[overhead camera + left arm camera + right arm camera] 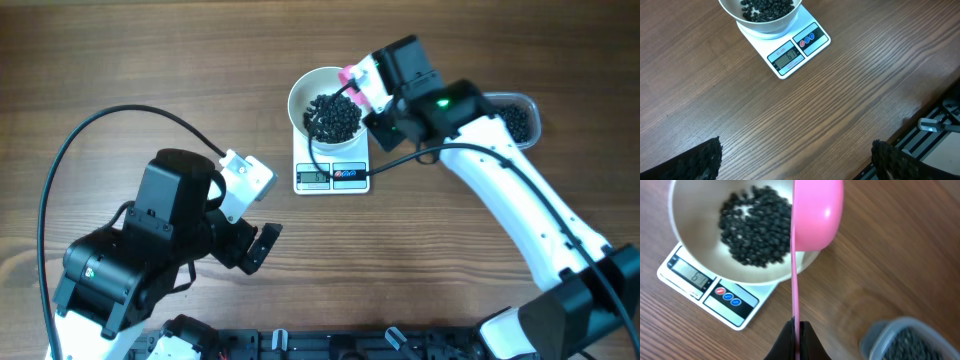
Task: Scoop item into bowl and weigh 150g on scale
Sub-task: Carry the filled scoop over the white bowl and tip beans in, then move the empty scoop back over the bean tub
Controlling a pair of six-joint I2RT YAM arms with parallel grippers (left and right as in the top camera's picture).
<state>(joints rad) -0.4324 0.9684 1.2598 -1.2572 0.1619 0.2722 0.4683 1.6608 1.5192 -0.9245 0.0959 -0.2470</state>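
The white bowl [305,88] stands on the white scale [332,176] at the table's far middle and holds a heap of black beads [333,118]. My right gripper [370,92] is shut on the thin handle of a pink scoop [350,78]. In the right wrist view the gripper [797,330] pinches the handle, and the scoop's head [817,215] hangs tilted on its side over the bowl's right rim [700,250], above the beads [755,227]. My left gripper [255,245] is open near the front of the table, well short of the scale [790,55], with nothing between its fingertips [705,160].
A clear plastic tub [530,105] with more black beads [517,122] sits right of the scale, behind my right arm; the same tub [905,340] shows low at the right in the right wrist view. A black rail [330,345] runs along the table's front edge.
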